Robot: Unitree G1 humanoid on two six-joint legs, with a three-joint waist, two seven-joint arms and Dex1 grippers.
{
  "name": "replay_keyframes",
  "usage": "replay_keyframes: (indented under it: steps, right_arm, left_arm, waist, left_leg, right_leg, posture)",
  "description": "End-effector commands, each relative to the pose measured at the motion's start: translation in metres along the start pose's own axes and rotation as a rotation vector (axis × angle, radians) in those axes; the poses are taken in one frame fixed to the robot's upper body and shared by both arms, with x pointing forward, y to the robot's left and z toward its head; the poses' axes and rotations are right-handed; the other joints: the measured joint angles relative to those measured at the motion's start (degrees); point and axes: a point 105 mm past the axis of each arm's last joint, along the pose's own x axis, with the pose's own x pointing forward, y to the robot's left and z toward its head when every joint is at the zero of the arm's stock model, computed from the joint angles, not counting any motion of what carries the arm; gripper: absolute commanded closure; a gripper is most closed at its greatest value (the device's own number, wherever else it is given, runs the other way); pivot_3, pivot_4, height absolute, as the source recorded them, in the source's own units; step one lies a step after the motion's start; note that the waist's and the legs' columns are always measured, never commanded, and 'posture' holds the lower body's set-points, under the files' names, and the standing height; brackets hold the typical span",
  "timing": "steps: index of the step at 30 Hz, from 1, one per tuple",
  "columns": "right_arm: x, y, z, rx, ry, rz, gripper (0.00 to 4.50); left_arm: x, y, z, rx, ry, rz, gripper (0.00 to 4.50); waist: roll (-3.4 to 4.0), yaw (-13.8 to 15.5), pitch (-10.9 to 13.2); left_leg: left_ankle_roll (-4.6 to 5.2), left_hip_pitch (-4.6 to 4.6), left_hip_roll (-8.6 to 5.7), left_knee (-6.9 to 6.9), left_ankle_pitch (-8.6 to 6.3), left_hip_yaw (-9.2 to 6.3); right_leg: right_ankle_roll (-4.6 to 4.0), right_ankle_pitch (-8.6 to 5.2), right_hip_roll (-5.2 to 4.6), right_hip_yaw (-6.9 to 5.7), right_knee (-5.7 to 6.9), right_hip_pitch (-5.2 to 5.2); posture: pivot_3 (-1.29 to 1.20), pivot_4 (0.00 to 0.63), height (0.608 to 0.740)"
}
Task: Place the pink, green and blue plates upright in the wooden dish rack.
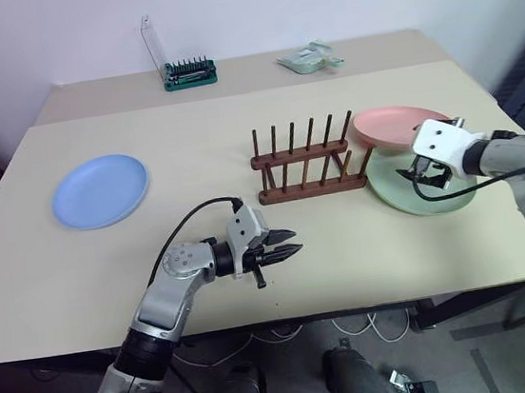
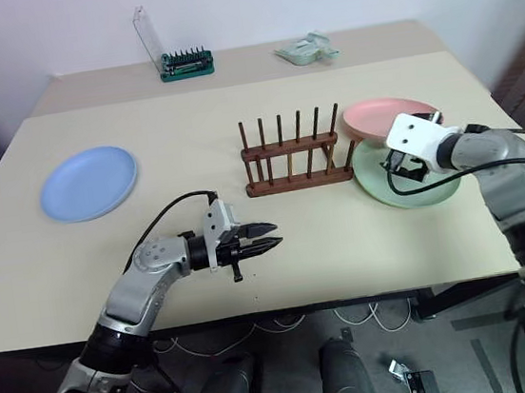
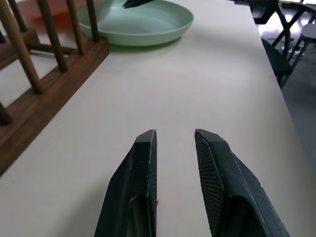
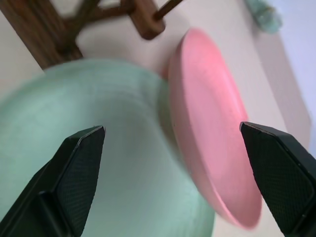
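The wooden dish rack point(image 1: 304, 158) stands empty in the middle of the table. The blue plate point(image 1: 100, 191) lies flat at the far left. The green plate point(image 1: 422, 194) lies flat just right of the rack. The pink plate point(image 1: 398, 127) sits tilted behind it, its near edge resting on the green plate's rim. My right gripper point(image 1: 425, 175) hovers over the green plate with its fingers point(image 4: 79, 158) wide open and empty, the pink plate point(image 4: 212, 138) between their tips. My left gripper point(image 1: 287, 243) hangs low over bare table in front of the rack, pointing right, fingers point(image 3: 143, 163) slightly apart and empty.
A green bit case with a clear lid point(image 1: 188, 69) and a pale green object point(image 1: 311, 58) lie at the back of the table. The table's front edge point(image 1: 287, 316) runs just below my left gripper. There is free table between the blue plate and the rack.
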Motion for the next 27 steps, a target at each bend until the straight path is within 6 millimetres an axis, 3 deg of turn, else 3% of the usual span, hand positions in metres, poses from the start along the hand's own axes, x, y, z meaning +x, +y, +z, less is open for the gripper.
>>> replay_keyframes:
  steps: [1, 5, 7, 9, 15, 27]
  right_arm:
    - [0.007, -0.016, -0.004, -0.051, 0.005, -0.044, 0.04]
    - [0.014, -0.018, -0.014, -0.046, 0.03, -0.04, 0.04]
    - [0.016, -0.016, -0.016, -0.04, 0.031, -0.018, 0.57]
    - [0.016, -0.014, -0.017, -0.041, 0.024, -0.002, 1.3]
    - [0.015, -0.015, -0.016, -0.105, 0.017, -0.027, 4.45]
    - [-0.008, -0.04, 0.002, -0.29, -0.03, -0.26, 4.48]
  left_arm:
    - [-0.004, 0.004, 0.003, 0.016, -0.017, 0.028, 3.27]
    - [-0.006, 0.005, 0.001, 0.012, -0.016, 0.047, 3.27]
    - [-0.007, 0.006, 0.0, 0.011, -0.016, 0.059, 3.27]
    - [-0.008, 0.006, 0.0, 0.009, -0.017, 0.065, 3.27]
    - [-0.008, 0.007, -0.003, 0.019, -0.012, 0.075, 3.27]
    - [-0.006, 0.006, -0.001, 0.035, -0.017, 0.082, 3.27]
  waist:
    - [0.01, 0.18, 0.01]
    - [0.01, 0.53, 0.01]
    - [0.01, 0.53, 0.01]
    - [0.02, 0.45, 0.01]
    - [0.04, 0.13, 0.0]
    - [0.07, 0.37, 0.0]
  left_leg:
    - [-0.01, -0.09, 0.0, 0.01, 0.0, 0.0]
    - [-0.02, -0.39, -0.05, 0.1, 0.01, -0.03]
    - [-0.02, -0.42, -0.07, 0.11, 0.01, -0.04]
    - [-0.02, -0.42, -0.07, 0.09, 0.01, -0.04]
    - [-0.02, -0.42, -0.06, 0.1, 0.01, -0.04]
    - [-0.02, -0.42, -0.07, 0.11, 0.02, -0.04]
  right_leg:
    - [0.0, 0.01, 0.0, 0.0, 0.01, -0.08]
    - [-0.01, 0.02, 0.0, 0.0, 0.0, -0.3]
    - [-0.01, 0.02, -0.01, 0.0, -0.01, -0.31]
    - [-0.01, 0.02, -0.01, 0.0, -0.01, -0.33]
    - [-0.02, 0.03, 0.0, 0.0, 0.04, -0.35]
    - [-0.02, 0.03, 0.0, 0.03, 0.07, -0.37]
  posture:
    - [0.0, 0.15, 0.74]
    - [0.0, 0.15, 0.74]
    - [0.0, 0.15, 0.74]
    - [0.0, 0.15, 0.74]
    - [0.0, 0.15, 0.74]
    - [0.0, 0.15, 0.74]
